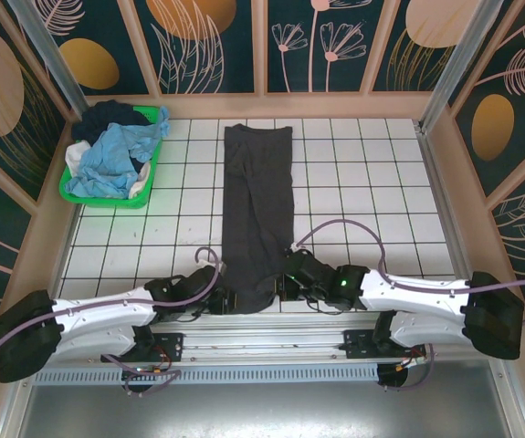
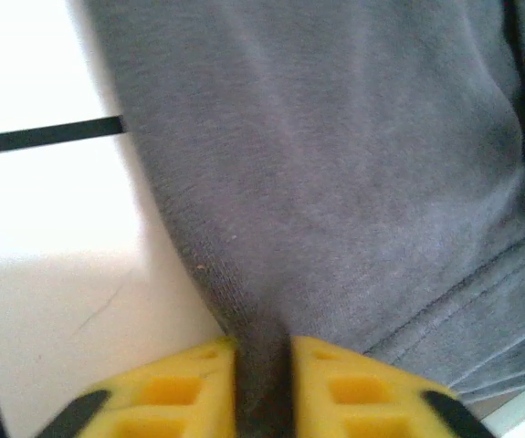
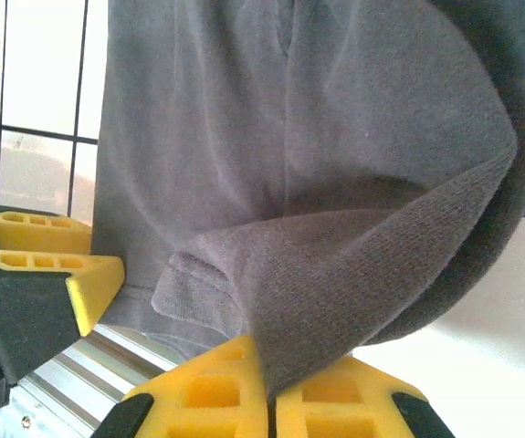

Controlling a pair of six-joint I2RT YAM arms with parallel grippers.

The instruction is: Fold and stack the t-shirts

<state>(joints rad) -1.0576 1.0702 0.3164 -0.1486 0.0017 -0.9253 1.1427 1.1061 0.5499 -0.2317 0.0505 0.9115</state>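
Closest to you, your two arms lie low along the near edge of the surface. It is white, with dark lines that make squares.

Your left end effector is at the near left corner of the charcoal-grey t-shirt. Its yellow fingers are squeezed onto the cloth, and a dark fold of the shirt's edge is pinched between them.

Your right end effector is at the near right corner, close to the left one. Its yellow fingers are pressed together too. A thick fold of grey cloth comes up out of them and curls over to one side. From the right wrist you can also see the left end effector's yellow fingers, right against the shirt's other edge.

So you are holding the near end of the grey shirt with both end effectors. That end is a little bunched up where they pinch it.

Past them, the grey shirt lies in the middle of the surface. It is folded into a long, narrow strip that runs straight away from you. Its far end lies flat, with a straight edge.

Farthest away, in the far left corner, sits the green basket, well apart from the grey shirt. A crumpled light blue t-shirt lies on top of the pile inside it. A dark navy t-shirt sits at the far side. A white t-shirt peeks out at the left.
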